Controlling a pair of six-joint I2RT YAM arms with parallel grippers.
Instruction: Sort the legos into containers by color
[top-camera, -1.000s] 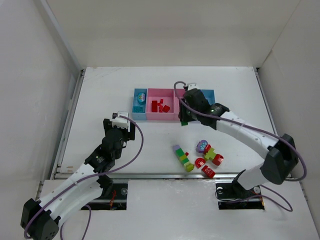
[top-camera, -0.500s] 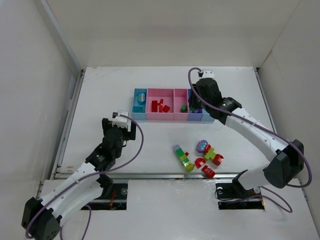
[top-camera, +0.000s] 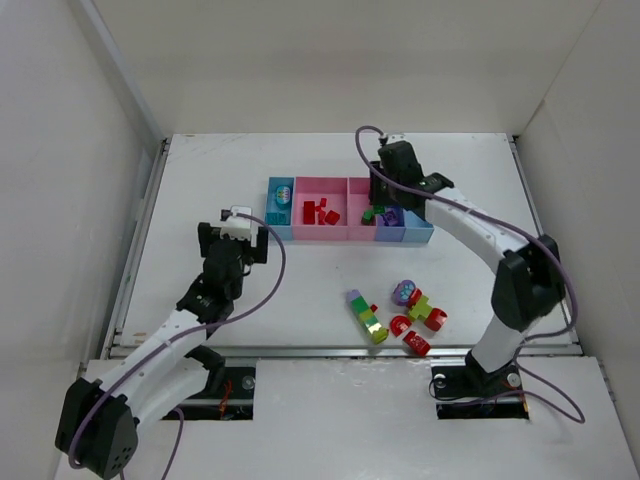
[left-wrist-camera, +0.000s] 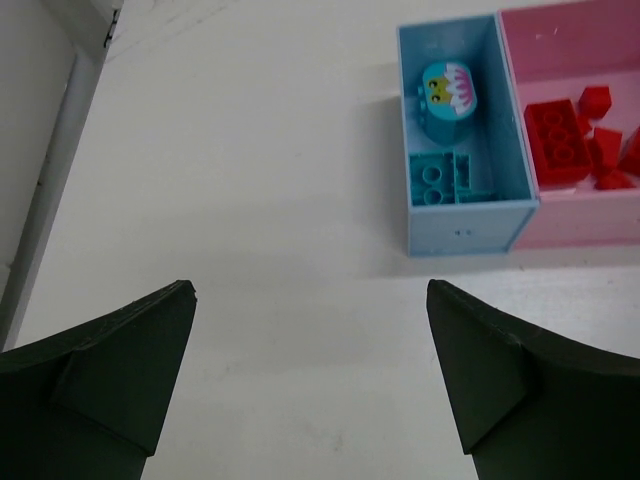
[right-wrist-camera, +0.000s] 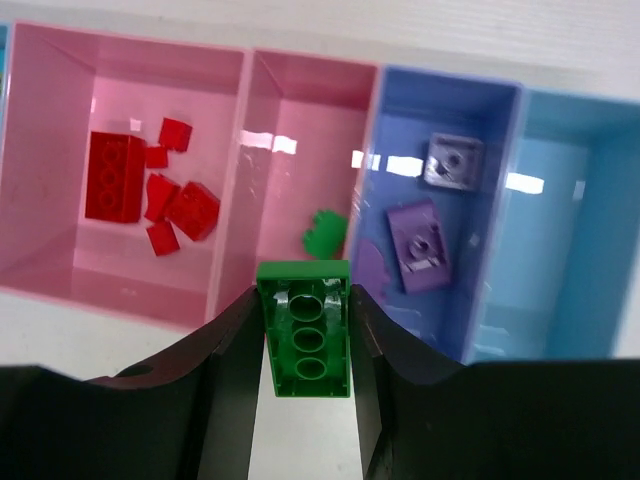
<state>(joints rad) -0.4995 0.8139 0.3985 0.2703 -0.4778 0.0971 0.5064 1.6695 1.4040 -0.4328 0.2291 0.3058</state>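
Observation:
My right gripper is shut on a green brick, which hangs over the near wall of the small pink bin. That bin holds a small green piece. The wide pink bin holds several red bricks. The purple-blue bin holds purple pieces. In the top view the right gripper is above the bin row. My left gripper is open and empty over bare table, near the left light blue bin, which holds teal pieces.
Loose legos lie at the front right: a purple-green-yellow stack, a purple round piece, a red and green cluster and red pieces. The right light blue bin shows nothing inside. White walls enclose the table.
The right gripper, holding the green brick, swung right and away over the bin row, then back left over the small pink bin. The left gripper shifted slightly left and away.

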